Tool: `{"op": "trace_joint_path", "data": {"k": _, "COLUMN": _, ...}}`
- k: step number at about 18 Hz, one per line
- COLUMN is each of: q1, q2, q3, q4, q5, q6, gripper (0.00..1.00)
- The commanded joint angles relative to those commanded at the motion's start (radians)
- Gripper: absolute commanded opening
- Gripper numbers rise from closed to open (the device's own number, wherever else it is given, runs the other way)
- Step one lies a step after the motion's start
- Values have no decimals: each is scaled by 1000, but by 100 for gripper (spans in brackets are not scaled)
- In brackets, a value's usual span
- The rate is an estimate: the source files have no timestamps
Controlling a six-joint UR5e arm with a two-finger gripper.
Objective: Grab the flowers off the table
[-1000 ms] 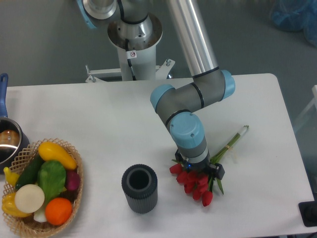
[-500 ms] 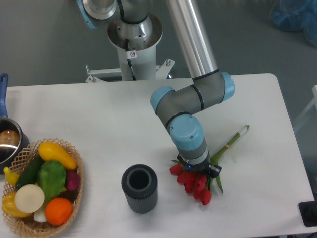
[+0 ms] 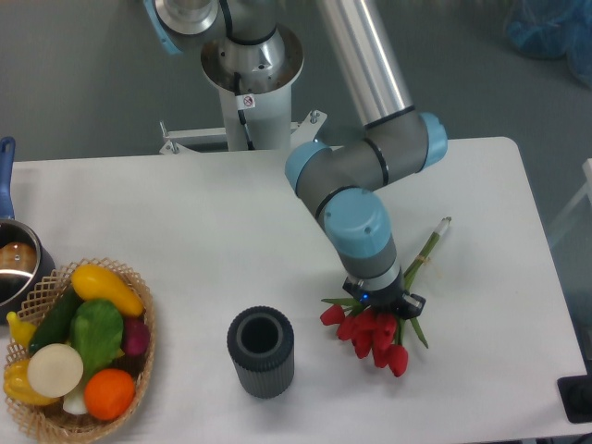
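The flowers (image 3: 372, 335) are a bunch of red tulips with green leaves and long green stems ending in pale tips (image 3: 442, 227). They sit at the right front of the white table (image 3: 203, 231). My gripper (image 3: 381, 305) comes down from above onto the bunch where the leaves meet the stems. Its fingers are closed on the bunch. The red heads stick out below the gripper and the stems run up and right from it.
A dark ribbed cylindrical cup (image 3: 261, 352) stands left of the flowers. A wicker basket of vegetables (image 3: 79, 347) is at the front left. A pot (image 3: 14, 264) is at the left edge. The arm's base (image 3: 252, 74) stands behind the table.
The gripper and the flowers have shifted together to the right. The stem ends have swung up and left, so the bunch stands steeper than before.
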Motion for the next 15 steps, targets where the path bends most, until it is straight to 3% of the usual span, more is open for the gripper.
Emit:
{"op": "trace_joint_path", "data": {"k": 2, "q1": 35, "q2": 22, "q3": 38, "q4": -75, "q5": -63, "q6": 2, "gripper": 0}}
{"op": "trace_joint_path", "data": {"k": 5, "q1": 52, "q2": 14, "q3": 156, "q4": -274, "q5": -76, "q6": 8, "gripper": 0}}
{"op": "trace_joint_path", "data": {"k": 7, "q1": 75, "q2": 0, "q3": 237, "q4": -366, "q5": -120, "q6": 15, "gripper": 0}}
{"op": "trace_joint_path", "data": {"k": 11, "q1": 103, "q2": -9, "q3": 278, "q4": -384, "q5": -123, "q6": 32, "gripper": 0}}
{"op": "trace_joint_path", "data": {"k": 13, "q1": 124, "q2": -8, "q3": 311, "q4": -457, "q5": -120, "q6": 131, "gripper": 0}}
{"op": "trace_joint_path", "data": {"k": 15, "q1": 141, "q2": -6, "q3": 318, "q4": -466, "q5": -120, "q6": 153, "gripper": 0}}
